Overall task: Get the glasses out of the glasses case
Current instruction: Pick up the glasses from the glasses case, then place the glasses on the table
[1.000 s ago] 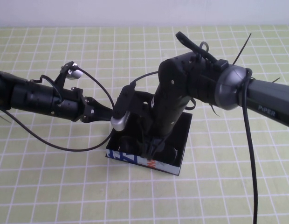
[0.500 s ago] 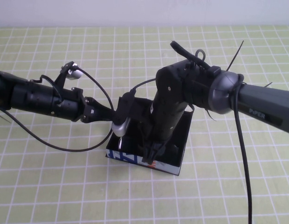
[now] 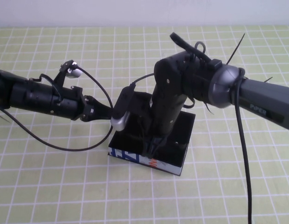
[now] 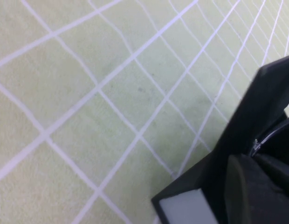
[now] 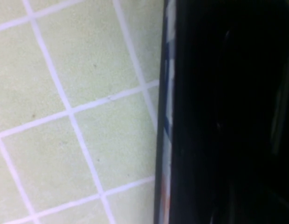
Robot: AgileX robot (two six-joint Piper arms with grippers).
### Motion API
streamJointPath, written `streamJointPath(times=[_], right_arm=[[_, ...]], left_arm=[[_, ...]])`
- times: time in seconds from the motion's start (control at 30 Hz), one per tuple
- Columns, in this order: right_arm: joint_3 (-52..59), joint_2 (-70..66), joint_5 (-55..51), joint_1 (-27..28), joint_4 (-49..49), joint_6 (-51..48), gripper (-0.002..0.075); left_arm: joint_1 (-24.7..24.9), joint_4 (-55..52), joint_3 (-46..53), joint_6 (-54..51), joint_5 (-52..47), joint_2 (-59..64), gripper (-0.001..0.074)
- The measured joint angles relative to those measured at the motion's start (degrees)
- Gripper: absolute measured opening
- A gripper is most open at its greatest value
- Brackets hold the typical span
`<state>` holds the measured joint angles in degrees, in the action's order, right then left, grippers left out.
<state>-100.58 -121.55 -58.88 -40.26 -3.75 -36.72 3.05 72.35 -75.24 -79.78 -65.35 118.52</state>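
Note:
The glasses case (image 3: 130,156) is a black open box with a white strip of blue and red print on its near side, standing at the table's middle. My right gripper (image 3: 151,145) reaches straight down into the case near its front wall. The right wrist view shows the printed strip (image 5: 166,116) and a dark interior. I cannot make out the glasses in that dark interior. My left gripper (image 3: 110,113) comes in from the left and sits at the case's far left edge, against a black panel of the case (image 4: 261,107).
The table is covered by a light green cloth with a white grid (image 3: 65,186). A black cable (image 3: 247,177) hangs from the right arm at the right of the case. A looped cable (image 3: 56,144) droops under the left arm.
The right arm's wrist has swung slightly left, with its gripper still down in the case. The case has shifted a little to the right. The left arm has barely moved.

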Motion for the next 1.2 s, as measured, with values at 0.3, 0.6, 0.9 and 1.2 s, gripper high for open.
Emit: streamJointPath(times=[0.3, 0.6, 0.9, 1.2], right_arm=[[-1.8, 7.1, -4.6, 0.0, -0.7, 4.8, 0.0064], [-0.1, 19.9, -9.0, 3.6, -0.4, 16.1, 0.0064], [22.7, 32.9, 3.7, 17.6, -2.7, 31.4, 0.0064], [39.3, 28.6, 21.0, 21.4, -12.6, 32.9, 0.0064]], left_arm=[[0.0, -0.1, 0.0, 0.5, -0.6, -4.8, -0.0004], [0.0, -0.6, 0.0, 0.6, -0.6, -11.8, -0.0004], [0.0, -1.1, 0.0, 2.0, -0.6, -14.6, -0.0004], [0.0, -1.3, 0.0, 2.9, -0.4, -14.6, -0.0004]])
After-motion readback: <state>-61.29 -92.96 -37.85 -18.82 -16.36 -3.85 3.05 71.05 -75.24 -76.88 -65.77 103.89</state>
